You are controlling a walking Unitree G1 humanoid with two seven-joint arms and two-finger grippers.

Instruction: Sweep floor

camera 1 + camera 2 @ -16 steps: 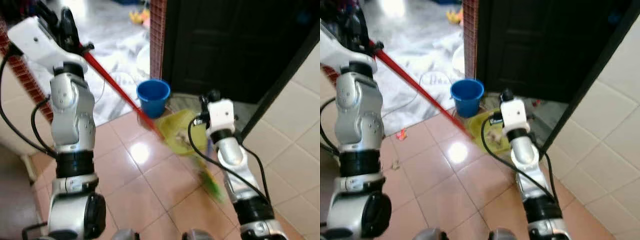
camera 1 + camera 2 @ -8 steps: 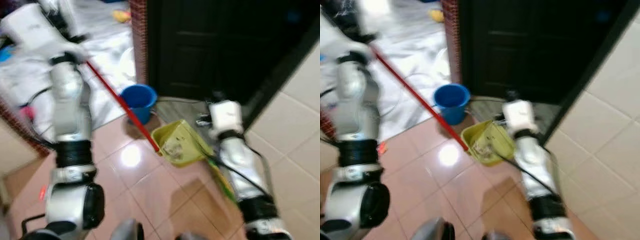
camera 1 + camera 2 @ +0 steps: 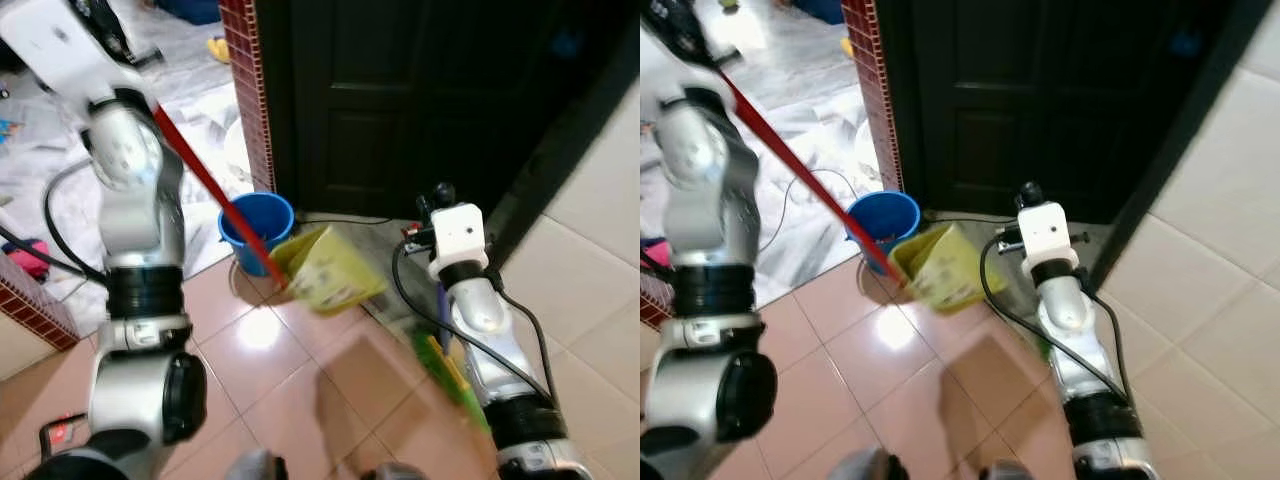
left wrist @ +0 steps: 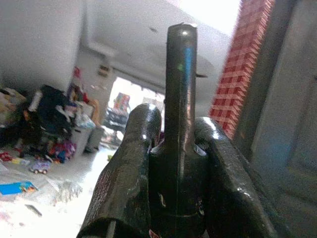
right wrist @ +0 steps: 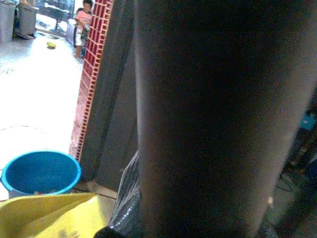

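Beside blue bucket (image 3: 256,228) — yellow dustpan (image 3: 325,270), now tilted upward

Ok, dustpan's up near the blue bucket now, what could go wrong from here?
1. The yellow dustpan hangs tilted on its red handle beside the blue bucket, not clearly over it; its contents may spill onto the tiles.
2. A cable lies on the floor behind the bucket and could snag.
3. The left gripper holds the handle near its end, so the pan may swing.
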